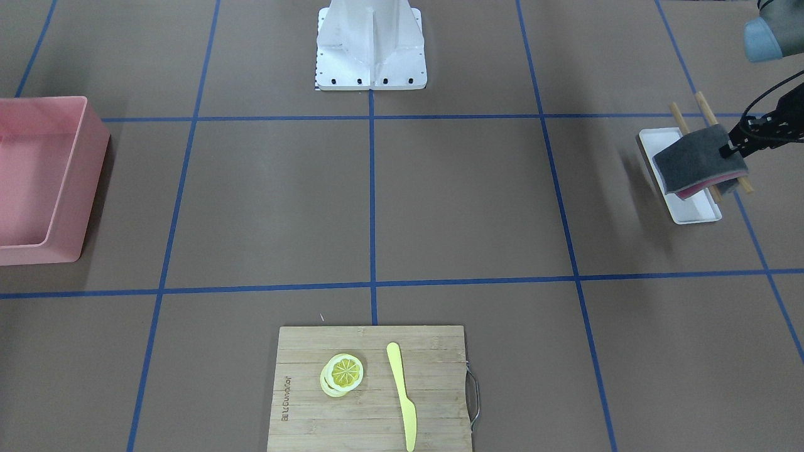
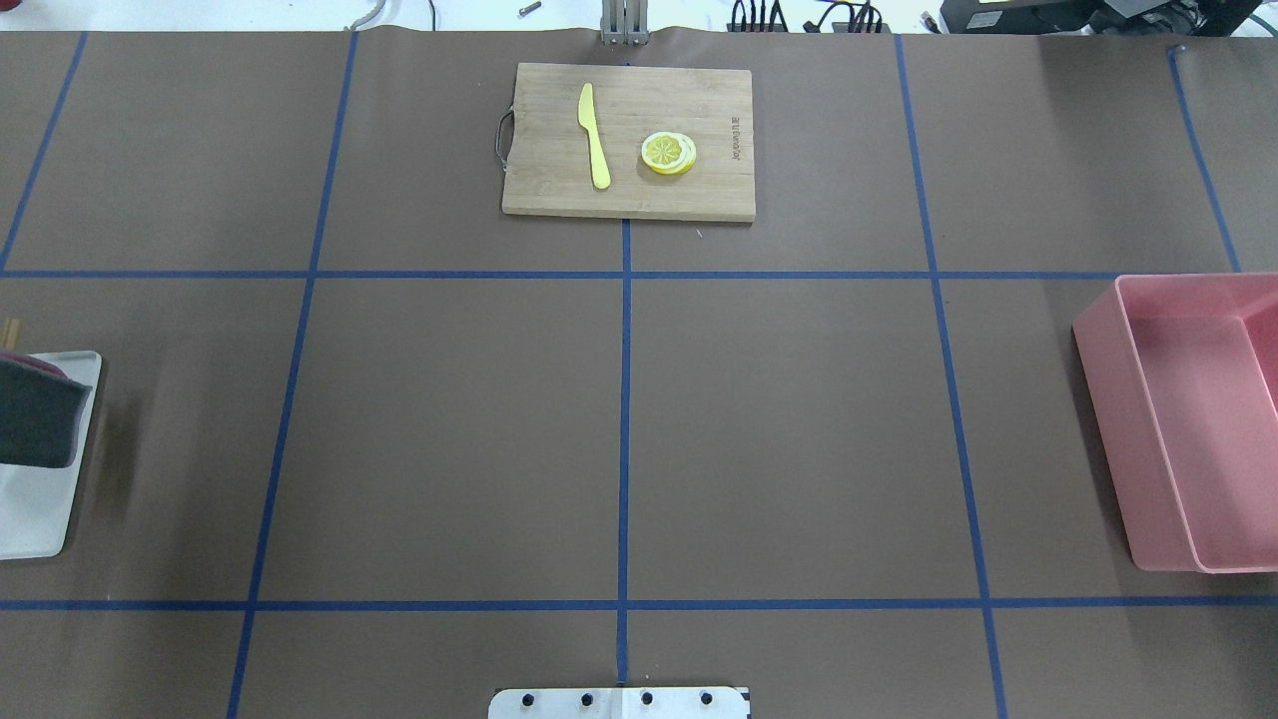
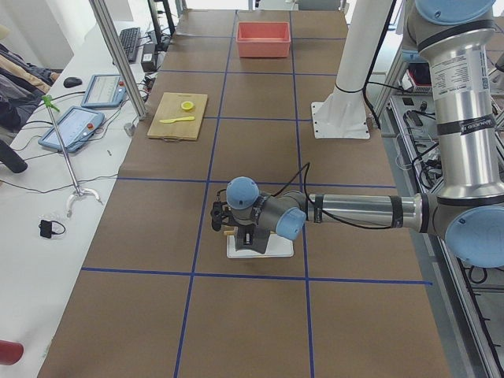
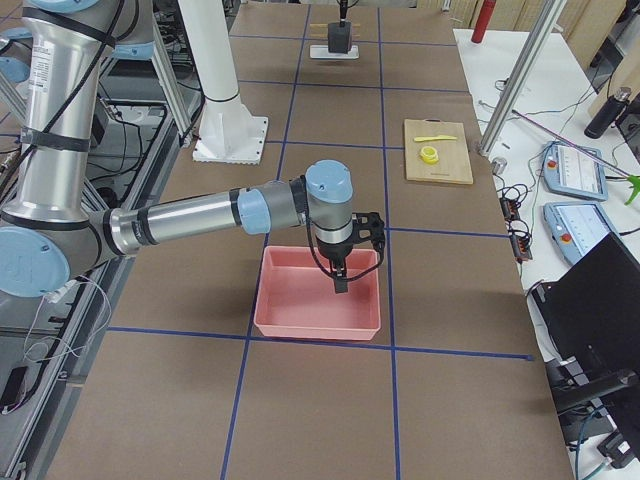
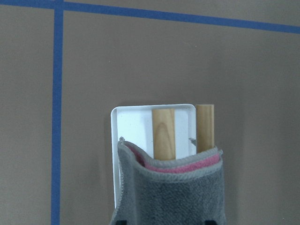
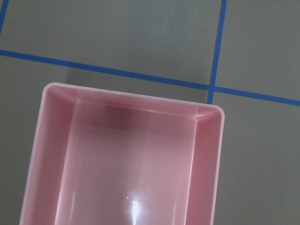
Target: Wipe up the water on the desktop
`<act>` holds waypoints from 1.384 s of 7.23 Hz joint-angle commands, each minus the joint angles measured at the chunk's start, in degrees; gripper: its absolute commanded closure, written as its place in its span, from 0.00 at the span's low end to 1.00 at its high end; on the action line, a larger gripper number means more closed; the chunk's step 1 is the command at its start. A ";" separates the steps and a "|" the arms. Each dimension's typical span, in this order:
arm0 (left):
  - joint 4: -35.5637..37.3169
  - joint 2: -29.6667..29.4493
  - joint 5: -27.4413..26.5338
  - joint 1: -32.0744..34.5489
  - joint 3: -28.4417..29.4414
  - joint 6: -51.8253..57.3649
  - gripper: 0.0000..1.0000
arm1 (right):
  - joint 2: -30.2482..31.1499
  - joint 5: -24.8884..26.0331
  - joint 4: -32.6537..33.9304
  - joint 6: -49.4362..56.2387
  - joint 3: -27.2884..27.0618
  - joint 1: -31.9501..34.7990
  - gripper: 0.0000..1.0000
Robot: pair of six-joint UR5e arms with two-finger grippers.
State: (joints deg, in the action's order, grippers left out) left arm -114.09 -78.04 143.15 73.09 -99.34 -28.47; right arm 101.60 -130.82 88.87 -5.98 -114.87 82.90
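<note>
The brown desktop point(image 1: 465, 201) with blue tape lines fills the views; I can make out no water on it. My left gripper point(image 1: 730, 149) is closing on a folded grey cloth with a pink inner side point(image 1: 696, 164). The cloth is above a small white tray point(image 1: 694, 213) crossed by two wooden sticks point(image 5: 164, 133). The cloth point(image 5: 173, 197) hangs at the bottom of the left wrist view and shows at the overhead view's left edge point(image 2: 35, 419). My right gripper point(image 4: 342, 280) hangs over a pink bin point(image 4: 318, 310). I cannot tell whether it is open or shut.
A bamboo cutting board point(image 2: 559, 190) at the far middle carries a yellow knife point(image 2: 594, 135) and lemon slices point(image 2: 668, 153). The pink bin point(image 2: 1108, 419) stands at the right side. The white base mount point(image 1: 370, 69) sits at the robot's edge.
</note>
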 commanded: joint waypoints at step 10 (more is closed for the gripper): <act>0.18 -7.19 10.31 0.38 -8.75 -22.78 1.00 | -0.79 -6.98 -8.20 -0.08 -0.18 -0.71 0.00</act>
State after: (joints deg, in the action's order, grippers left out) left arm -113.82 -81.94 153.04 73.65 -105.58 -42.37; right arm 100.83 -135.87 86.40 -5.90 -115.04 82.70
